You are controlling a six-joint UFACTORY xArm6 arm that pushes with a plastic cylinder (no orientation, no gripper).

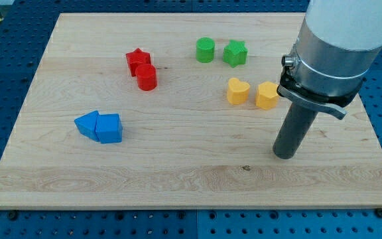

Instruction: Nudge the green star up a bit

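The green star (pixel 235 53) lies on the wooden board (pixel 178 166) near the view's top, right of centre, with a green cylinder (pixel 205 50) just to its left. My tip (pixel 284 155) rests on the board at the view's lower right, well below and to the right of the green star. Two yellow blocks lie between them: a yellow heart (pixel 237 91) and a yellow hexagon-like block (pixel 267 95), which is just up and left of the rod.
A red star (pixel 138 61) and a red cylinder (pixel 146 78) touch at the upper middle-left. Two blue blocks (pixel 99 127) sit together at the left. The board's right edge is well away from the rod.
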